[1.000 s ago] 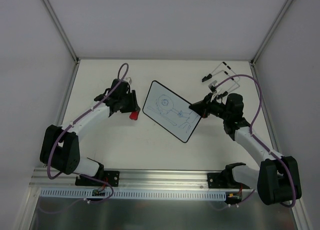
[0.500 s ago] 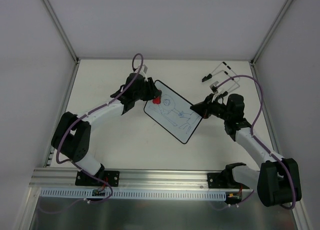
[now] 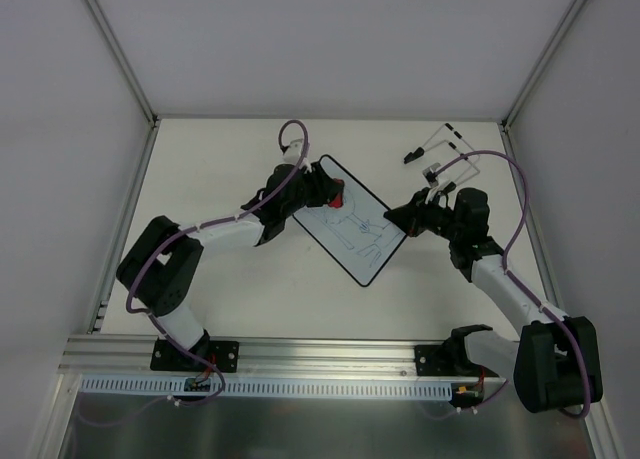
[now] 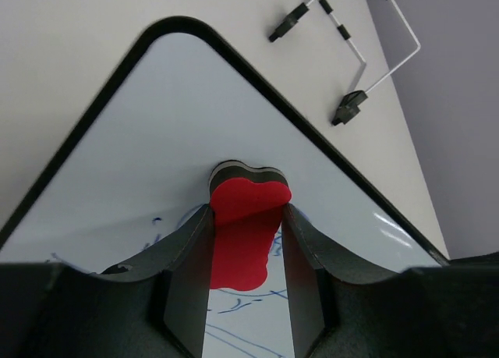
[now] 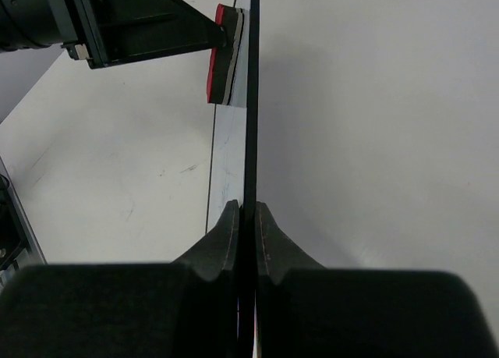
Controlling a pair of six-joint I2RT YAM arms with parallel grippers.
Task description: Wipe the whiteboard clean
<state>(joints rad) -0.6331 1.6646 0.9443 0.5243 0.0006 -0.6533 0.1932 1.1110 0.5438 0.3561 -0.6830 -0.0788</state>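
Note:
The whiteboard (image 3: 358, 234) is white with a thin black rim and lies tilted in the middle of the table, with blue marker lines on it. My left gripper (image 3: 335, 194) is shut on the red eraser (image 4: 243, 232), which presses on the board's upper part (image 4: 156, 124). My right gripper (image 3: 397, 219) is shut on the board's right edge. In the right wrist view the board (image 5: 250, 101) is seen edge-on, with the eraser (image 5: 222, 55) against its face. In that view the right gripper (image 5: 245, 210) clamps the rim.
A bent wire stand with black ends (image 3: 445, 151) lies at the back right of the table, also in the left wrist view (image 4: 355, 58). White walls close in the table on three sides.
My left gripper has carried the red eraser from the table left of the board onto the board's upper part, rubbing rightward. The drawing's circle is still partly there. The board has shifted a little.

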